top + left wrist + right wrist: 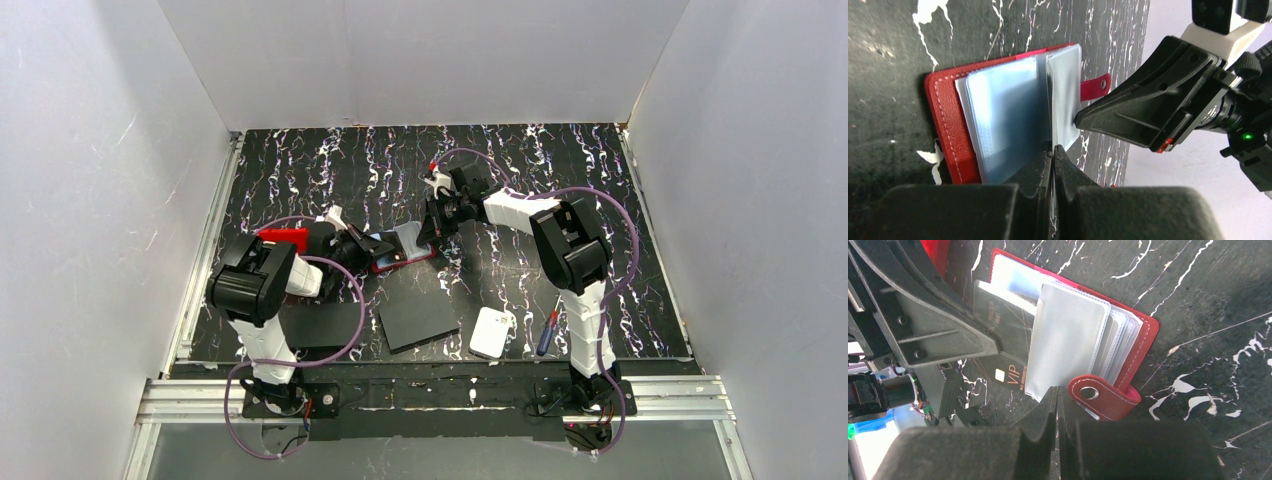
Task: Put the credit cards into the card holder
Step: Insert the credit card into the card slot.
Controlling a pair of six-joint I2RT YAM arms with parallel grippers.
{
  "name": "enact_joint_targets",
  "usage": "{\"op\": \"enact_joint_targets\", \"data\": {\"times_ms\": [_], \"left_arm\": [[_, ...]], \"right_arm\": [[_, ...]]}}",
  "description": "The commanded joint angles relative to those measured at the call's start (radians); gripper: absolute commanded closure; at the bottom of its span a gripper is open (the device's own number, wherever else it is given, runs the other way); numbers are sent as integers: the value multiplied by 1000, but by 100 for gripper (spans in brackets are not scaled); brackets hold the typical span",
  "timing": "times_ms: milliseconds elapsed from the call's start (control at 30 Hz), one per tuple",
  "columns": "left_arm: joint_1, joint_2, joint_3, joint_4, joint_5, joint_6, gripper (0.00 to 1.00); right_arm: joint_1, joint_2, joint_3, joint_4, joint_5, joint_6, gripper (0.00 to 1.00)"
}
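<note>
The card holder (412, 259) lies open on the marbled table, red cover (943, 115) down and its clear sleeves fanned up (1068, 335). My left gripper (1053, 147) is shut on a thin dark credit card (1003, 352) with gold "VIP" lettering. In the left wrist view that card (1049, 100) stands edge-on between the sleeves. My right gripper (1057, 390) is shut on the lower corner of one pale sleeve, beside the red snap strap (1103, 395). Both grippers (362, 250) (437, 228) meet at the holder from opposite sides.
A bright red bin (283, 238) sits by the left arm. Two black flat sheets (418, 320) (322, 325) lie near the front, with a white rounded pad (492, 332) and a blue-handled tool (547, 332) to their right. White walls enclose the table.
</note>
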Motion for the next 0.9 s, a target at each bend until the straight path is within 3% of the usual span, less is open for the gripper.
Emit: {"op": "enact_joint_targets", "data": {"times_ms": [0, 600, 867], "left_arm": [[8, 23, 36, 20, -10, -24, 100], [1, 67, 51, 77, -30, -54, 100], [-17, 126, 48, 179, -62, -114, 100]], "right_arm": [[9, 53, 21, -42, 41, -30, 92], [9, 54, 16, -30, 31, -19, 92], [9, 43, 8, -26, 33, -13, 92]]}}
